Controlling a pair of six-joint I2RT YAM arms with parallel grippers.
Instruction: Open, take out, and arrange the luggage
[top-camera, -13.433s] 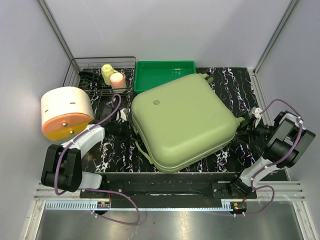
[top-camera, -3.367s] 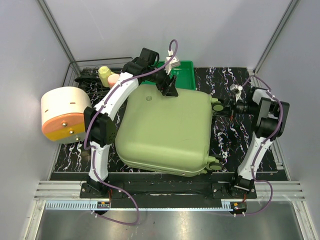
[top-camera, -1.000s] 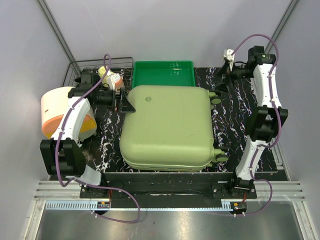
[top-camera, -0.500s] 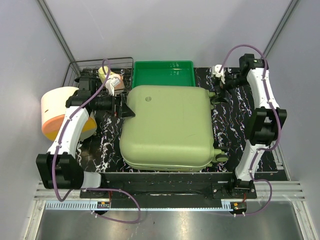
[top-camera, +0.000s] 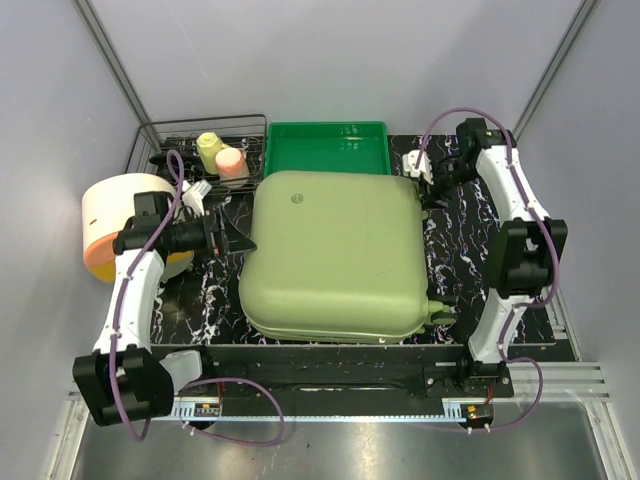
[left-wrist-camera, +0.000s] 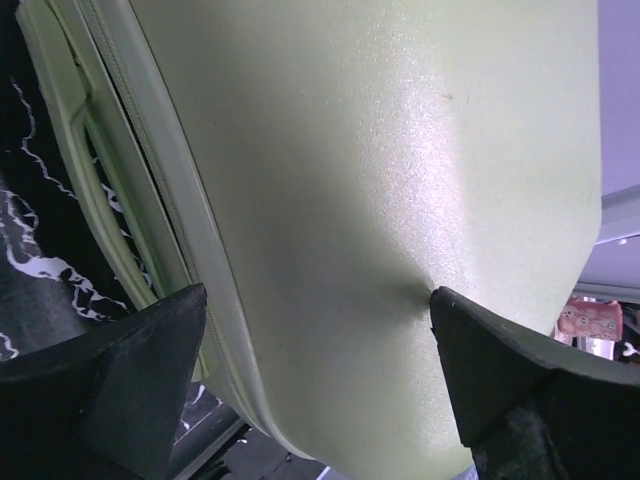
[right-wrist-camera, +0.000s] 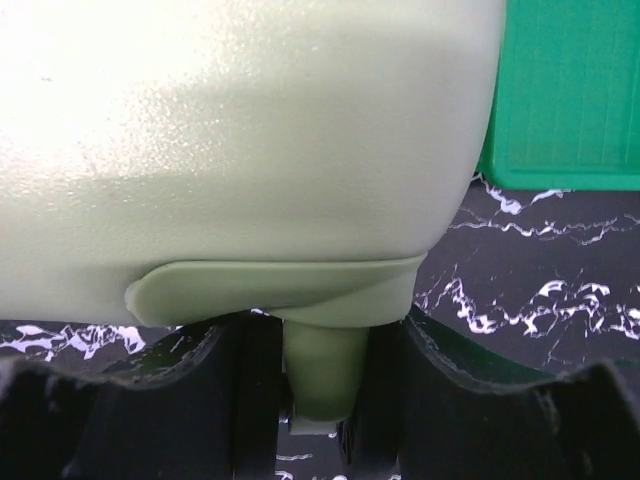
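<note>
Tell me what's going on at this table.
Two robot arms are working on a pale olive-green suitcase that lies flat and closed on the marbled table. The left tool is open, with its fingers spread at the suitcase's left side by the zip rim. The right tool is at the far right corner, its fingers on either side of a wheel. It is gripping the wheel. Nothing has been taken out yet.

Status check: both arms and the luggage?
Left gripper open, astride the luggage, left edge. Right gripper closed around far-right wheel. Luggage shut, lying flat. Tray tight behind it.
</note>
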